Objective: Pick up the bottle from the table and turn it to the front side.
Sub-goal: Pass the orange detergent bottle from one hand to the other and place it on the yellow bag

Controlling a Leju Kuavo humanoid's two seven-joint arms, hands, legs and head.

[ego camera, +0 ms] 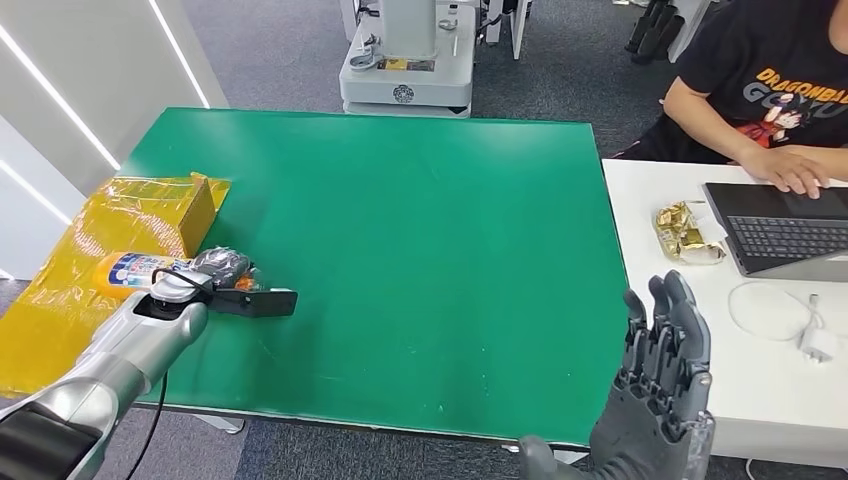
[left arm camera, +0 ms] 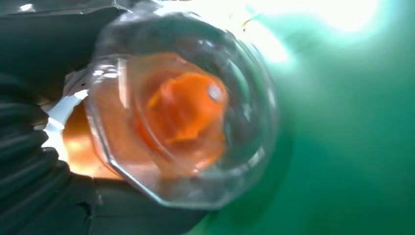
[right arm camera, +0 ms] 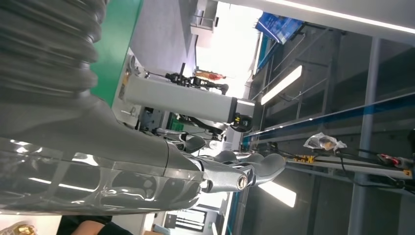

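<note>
Left hand (ego camera: pixel 215 272) grips the bottle (ego camera: pixel 135 271) lying sideways at the green tabletop's (ego camera: pixel 420 230) left edge, right hand (ego camera: pixel 662 345) open and idle; keep grip firm, lift clear before rotating label forward.

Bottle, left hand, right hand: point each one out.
bottle (ego camera: pixel 128 270), head view, on its blue and white label.
left hand (ego camera: pixel 222 268), head view, on the dark fingers around the bottle.
right hand (ego camera: pixel 665 340), head view, on the raised, spread fingers.
</note>
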